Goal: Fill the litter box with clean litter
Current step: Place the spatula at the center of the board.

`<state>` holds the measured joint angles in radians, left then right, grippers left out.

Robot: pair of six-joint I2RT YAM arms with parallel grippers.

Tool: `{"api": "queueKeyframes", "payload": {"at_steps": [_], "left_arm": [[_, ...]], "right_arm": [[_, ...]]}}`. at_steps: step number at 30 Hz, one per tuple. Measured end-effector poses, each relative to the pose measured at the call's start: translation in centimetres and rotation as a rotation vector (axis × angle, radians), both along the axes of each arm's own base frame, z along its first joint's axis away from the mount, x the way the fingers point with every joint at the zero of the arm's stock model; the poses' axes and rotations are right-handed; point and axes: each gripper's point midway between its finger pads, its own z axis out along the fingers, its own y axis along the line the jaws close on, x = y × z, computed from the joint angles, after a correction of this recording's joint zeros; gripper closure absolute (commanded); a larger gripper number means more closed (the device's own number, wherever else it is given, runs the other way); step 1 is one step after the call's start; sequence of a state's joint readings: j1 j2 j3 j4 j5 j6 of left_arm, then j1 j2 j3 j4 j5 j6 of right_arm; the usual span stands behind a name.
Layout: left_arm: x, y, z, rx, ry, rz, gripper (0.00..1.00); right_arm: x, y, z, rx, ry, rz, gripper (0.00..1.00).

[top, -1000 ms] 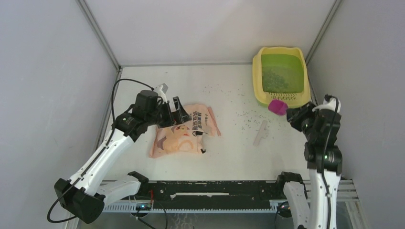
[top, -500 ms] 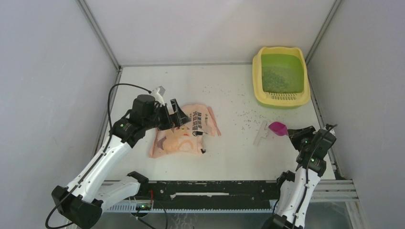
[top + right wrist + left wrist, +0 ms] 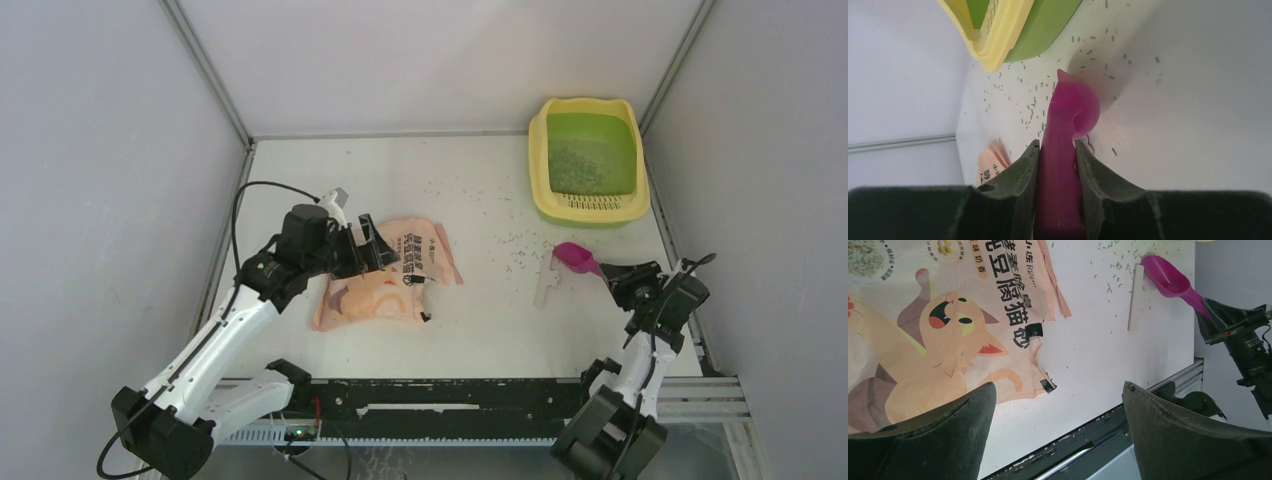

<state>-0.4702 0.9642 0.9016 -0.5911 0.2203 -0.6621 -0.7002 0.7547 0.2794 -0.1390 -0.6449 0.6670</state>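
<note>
- Peach-pink printed bag [image 3: 385, 278]: flat on the table [image 3: 470, 330], left of centre. Left gripper [image 3: 385, 250] over it, jaws wide apart, holding nothing.
- White strip [image 3: 545, 278]: lies just beside the scoop's bowl.
- Stray granules [image 3: 510, 240]: scattered between bag and litter box.
- Litter box [image 3: 538, 160]: far right corner, long axis near-to-far, slotted step [image 3: 598, 203] on the near edge.
- Litter [image 3: 585, 160]: thin patch in the green basin.
- Magenta scoop [image 3: 577, 257]: handle clamped in the right gripper [image 3: 612, 277], bowl pointing left.
</note>
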Motion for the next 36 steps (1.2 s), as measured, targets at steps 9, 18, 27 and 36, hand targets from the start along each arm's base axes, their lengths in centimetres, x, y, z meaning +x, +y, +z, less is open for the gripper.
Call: {"api": "queueKeyframes", "payload": {"at_steps": [9,18,27,36], "left_arm": [[0.3,-0.2,0.1,-0.014,-0.005,0.008,0.00],[0.2,-0.2,-0.3,-0.018,0.000,0.012,0.00],[0.2,-0.2,-0.3,-0.018,0.000,0.012,0.00],[0.2,-0.2,-0.3,-0.017,0.001,0.012,0.00]], "right_arm": [[2.4,-0.1,-0.6,0.104,-0.039,0.061,0.88],[4.7,0.3,-1.9,0.201,0.047,0.143,0.45],[2.4,1.3,-1.6,0.112,0.123,0.144,0.22],[0.9,2.4,2.2,-0.020,0.096,0.193,0.18]]}}
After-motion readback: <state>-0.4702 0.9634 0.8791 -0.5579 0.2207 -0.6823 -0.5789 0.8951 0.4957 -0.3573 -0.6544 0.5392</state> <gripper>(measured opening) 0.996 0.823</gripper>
